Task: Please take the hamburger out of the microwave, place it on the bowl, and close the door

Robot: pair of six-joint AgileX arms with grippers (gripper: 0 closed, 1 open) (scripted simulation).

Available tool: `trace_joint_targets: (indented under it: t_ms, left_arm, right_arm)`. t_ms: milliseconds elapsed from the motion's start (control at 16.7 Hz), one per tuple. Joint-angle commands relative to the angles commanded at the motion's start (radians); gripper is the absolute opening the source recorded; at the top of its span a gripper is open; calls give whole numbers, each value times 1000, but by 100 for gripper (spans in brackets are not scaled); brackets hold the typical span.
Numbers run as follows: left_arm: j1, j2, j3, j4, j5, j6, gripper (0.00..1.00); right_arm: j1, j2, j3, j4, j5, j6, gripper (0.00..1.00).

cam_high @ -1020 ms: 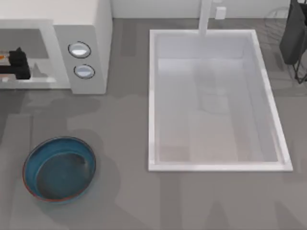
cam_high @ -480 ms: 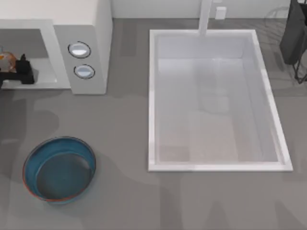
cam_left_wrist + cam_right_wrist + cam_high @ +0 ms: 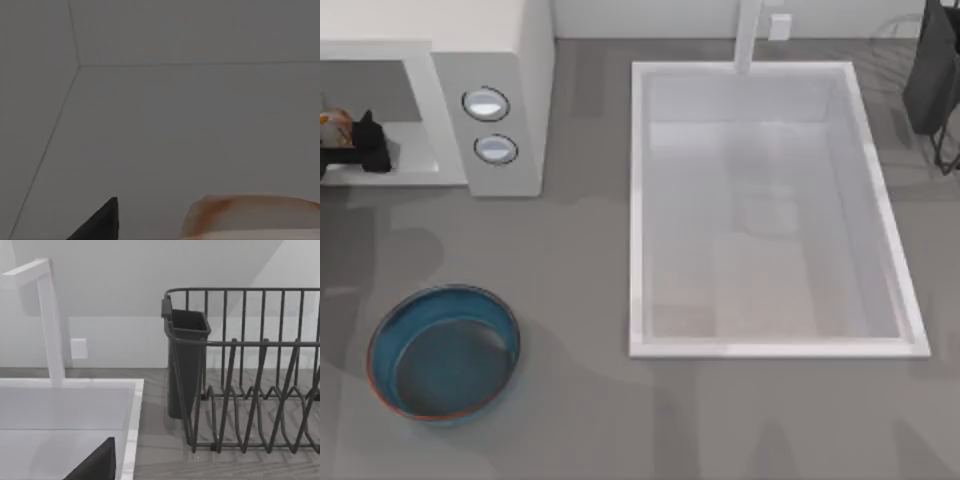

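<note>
At the top view's far left, the left gripper reached into the open microwave, fingers still open at the hamburger, with the bowl empty below, the sink to its right, and the right arm parked out of view.

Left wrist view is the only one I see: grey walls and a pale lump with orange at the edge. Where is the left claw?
Observer: In the top view the left claw is inside the microwave, at the table's far left.
Operator: And the bowl, has it something inside?
Observer: The bowl stands in front of the microwave, with nothing in it.
Operator: Where is the right arm?
Observer: The right arm is parked on the near side, out of the top view, facing a dark dish rack and the sink's right edge.
</note>
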Motion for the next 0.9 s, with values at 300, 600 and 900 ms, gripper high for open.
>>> trace_joint_targets:
  t_ms: [300,600,900]
  left_arm:
    - [-14,144,220,-124,-13,-5,100]
    - [-37,340,595,-323,-34,-13,100]
    - [-55,467,821,-475,-51,-19,100]
  right_arm:
    - [0,0,0,0,0,0,100]
    - [0,0,0,0,0,0,100]
    - [0,0,0,0,0,0,100]
